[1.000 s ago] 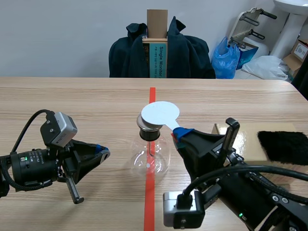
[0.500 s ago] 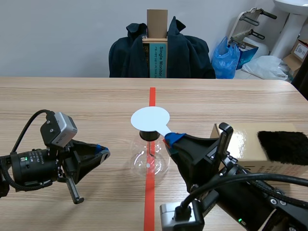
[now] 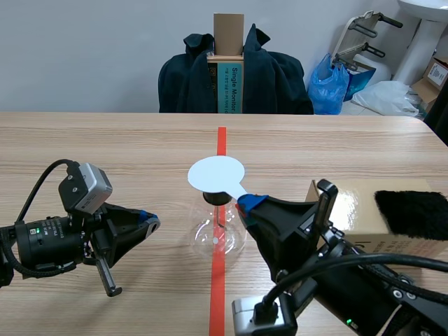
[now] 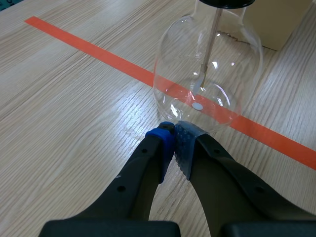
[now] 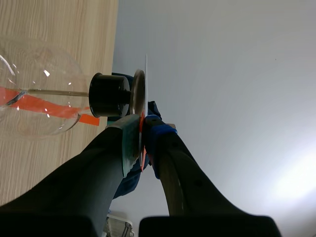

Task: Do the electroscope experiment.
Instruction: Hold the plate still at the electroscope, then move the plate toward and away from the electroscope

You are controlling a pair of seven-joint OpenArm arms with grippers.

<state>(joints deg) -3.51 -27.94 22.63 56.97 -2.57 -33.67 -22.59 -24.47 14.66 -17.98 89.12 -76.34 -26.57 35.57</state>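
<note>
The electroscope is a round glass flask (image 3: 218,229) with a black stopper (image 3: 215,198), standing on the red tape line at the table's middle. A white disc (image 3: 217,173) lies flat over its top. My right gripper (image 3: 246,203) is shut on the disc's stem, just right of the stopper. In the right wrist view the disc (image 5: 146,74) shows edge-on against the metal top plate (image 5: 138,94), with the right gripper (image 5: 143,123) clamped on it. The left gripper (image 4: 175,136) is shut on nothing, low over the table just short of the flask (image 4: 207,74); in the scene view the left gripper (image 3: 148,222) is left of the flask.
A cardboard box (image 3: 357,210) lies at the right behind my right arm, with a black fur cloth (image 3: 413,213) on it. A chair draped with a dark jacket (image 3: 234,73) stands beyond the far table edge.
The right gripper has carried the white disc left and slightly down, so it now covers the electroscope's metal top plate. The left arm has not moved.
</note>
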